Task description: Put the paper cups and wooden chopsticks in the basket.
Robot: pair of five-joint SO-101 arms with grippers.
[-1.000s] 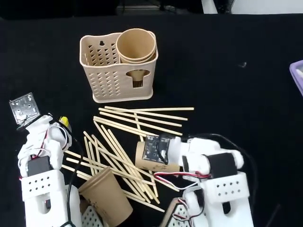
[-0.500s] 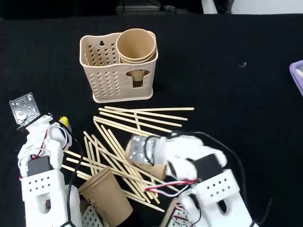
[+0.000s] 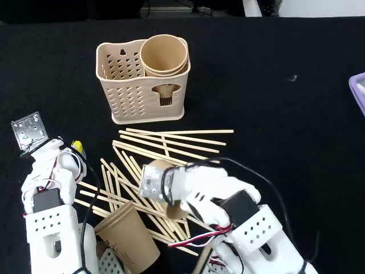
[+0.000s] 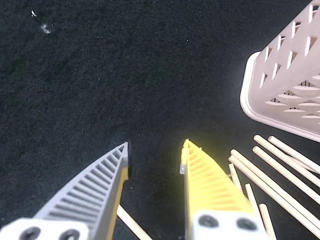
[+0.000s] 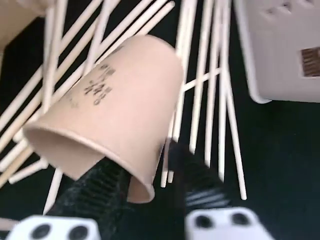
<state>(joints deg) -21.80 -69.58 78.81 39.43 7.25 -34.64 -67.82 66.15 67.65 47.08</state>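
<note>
A beige perforated basket (image 3: pixel 132 94) stands at the back of the black table with stacked paper cups (image 3: pixel 164 54) in its right half. Wooden chopsticks (image 3: pixel 171 141) lie scattered in front of it. My right gripper (image 5: pixel 150 170) is closing on the rim of a paper cup (image 5: pixel 107 110), tilted over the chopsticks (image 5: pixel 210 95); from above this cup (image 3: pixel 158 166) sits mid-pile under the right gripper (image 3: pixel 165 191). Another paper cup (image 3: pixel 128 237) lies on its side near the front. My left gripper (image 4: pixel 155 150) is open over bare cloth, left of the pile, near the basket's corner (image 4: pixel 290 90).
A purple container (image 3: pixel 358 91) pokes in at the right edge. The left arm (image 3: pixel 48 188) stands at the front left and the right arm's base (image 3: pixel 256 234) at the front centre. Black cloth stretches open to the right of the chopsticks.
The right arm has swung left with its gripper open, nudging the paper cup over the chopstick pile, and is only now closing on it. The left arm has kept still.
</note>
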